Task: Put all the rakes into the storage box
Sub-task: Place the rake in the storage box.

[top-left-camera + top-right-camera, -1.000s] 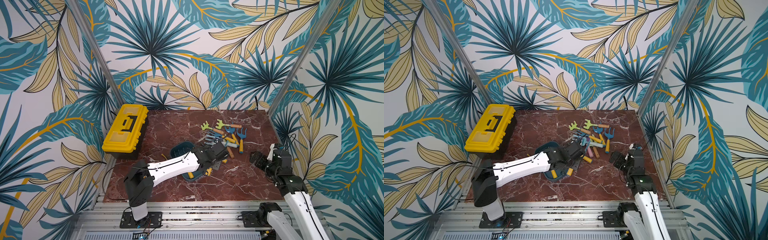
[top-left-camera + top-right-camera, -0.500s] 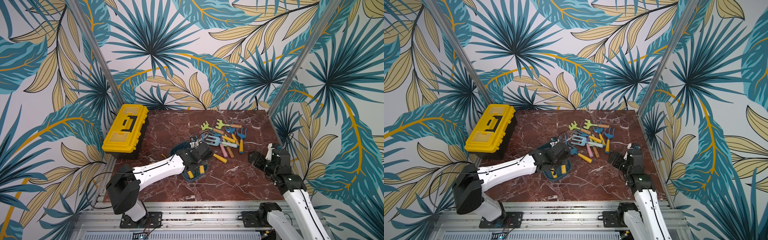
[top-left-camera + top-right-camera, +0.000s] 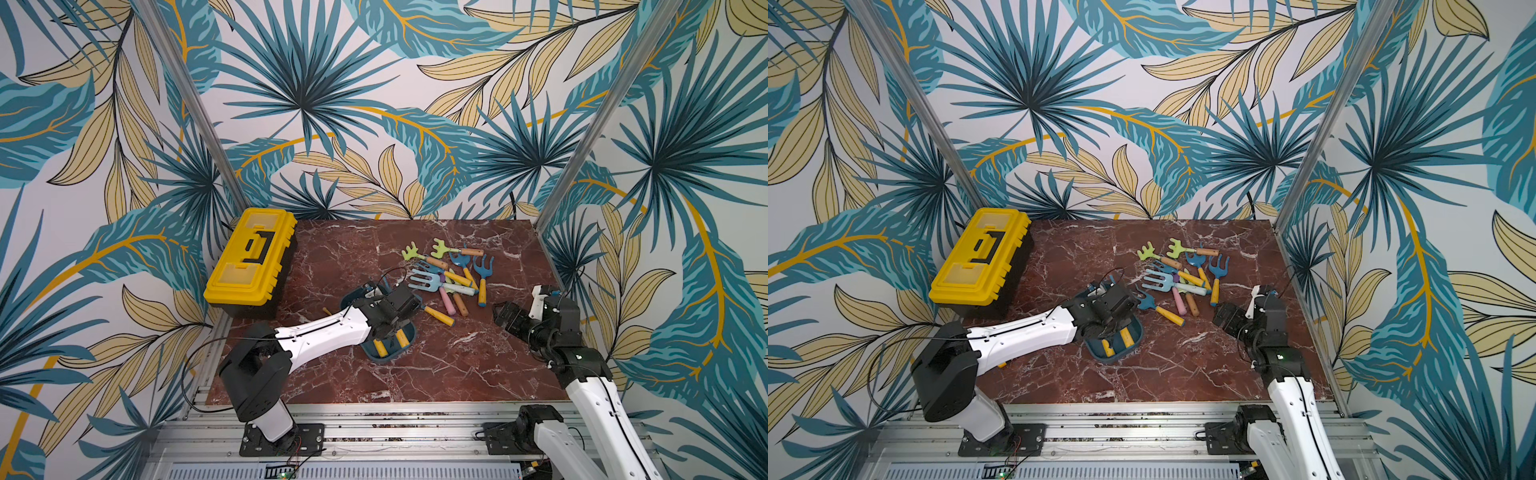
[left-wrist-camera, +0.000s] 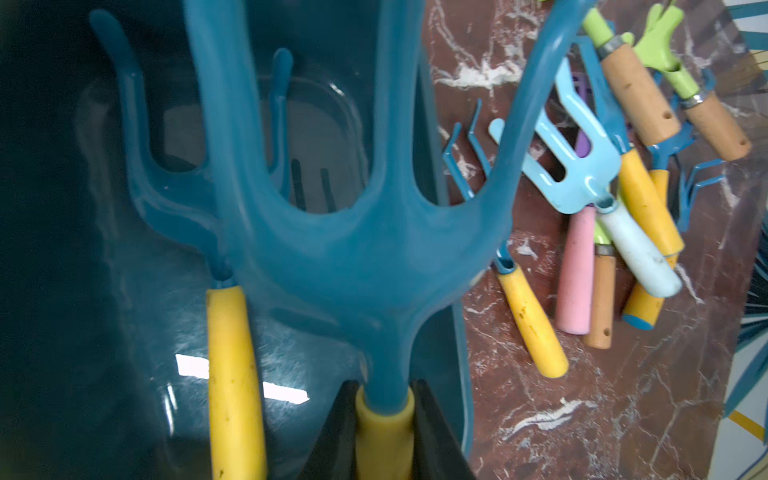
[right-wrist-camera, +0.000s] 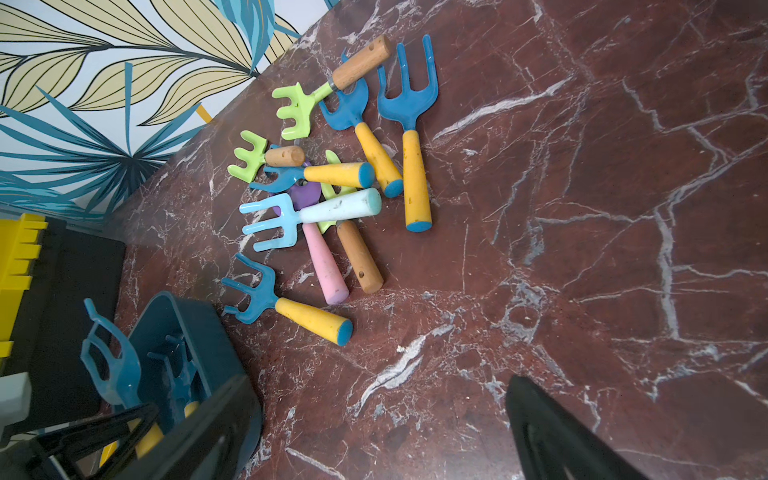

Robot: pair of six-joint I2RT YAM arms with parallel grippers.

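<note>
Rake (image 4: 353, 249), blue-headed with a yellow handle, sits clamped at its handle between the closed fingers of the left gripper (image 4: 384, 399), its tines raised over the storage box (image 4: 95, 249); whether it touches the box floor I can't tell. Another yellow-handled tool (image 4: 232, 374) lies inside the box. All this plays out on a dark red marble tabletop (image 3: 436, 365) veined with white. A heap of toy tools (image 3: 453, 274) lies toward the back, a yellow toolbox (image 3: 249, 266) sits on the far left edge, and palm-leaf wallpaper (image 3: 299, 83) wraps the walls. The right gripper (image 5: 380, 384) hovers over bare marble near the heap, fingers spread wide, holding nothing.
</note>
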